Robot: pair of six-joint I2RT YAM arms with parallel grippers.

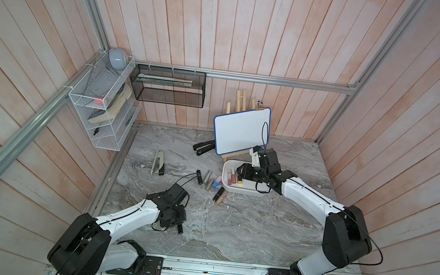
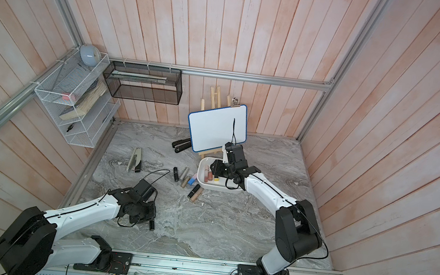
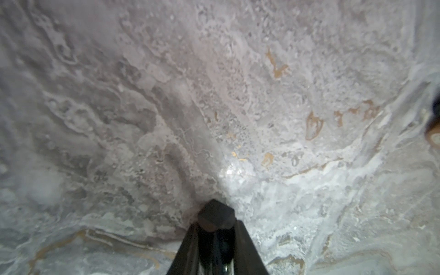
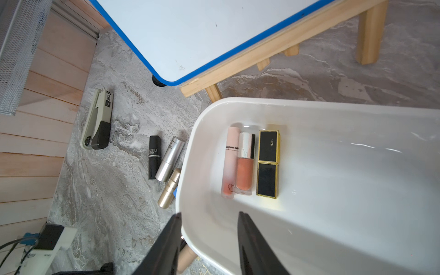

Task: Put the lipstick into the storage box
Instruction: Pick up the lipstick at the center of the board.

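Observation:
Low over the marble table, my left gripper [image 1: 179,225] is shut on a black lipstick [image 1: 180,229]. In the left wrist view its dark end [image 3: 215,213] sticks out past the fingertips. The white storage box [image 1: 246,191] stands in front of the easel. It holds a pink tube [image 4: 229,162], a coral gloss [image 4: 245,171] and a black-and-gold lipstick [image 4: 267,164]. My right gripper [image 4: 209,214] hangs open over a corner of the box [image 4: 333,142], one finger outside the rim and one over the inside, nothing between them. Several more lipsticks [image 1: 209,181] lie left of the box.
A whiteboard on a wooden easel [image 1: 241,130] stands just behind the box. A black stapler [image 1: 204,147] and a grey stapler [image 1: 158,163] lie on the table. A black mesh basket [image 1: 168,86] and a white wire rack [image 1: 100,106] hang on the walls.

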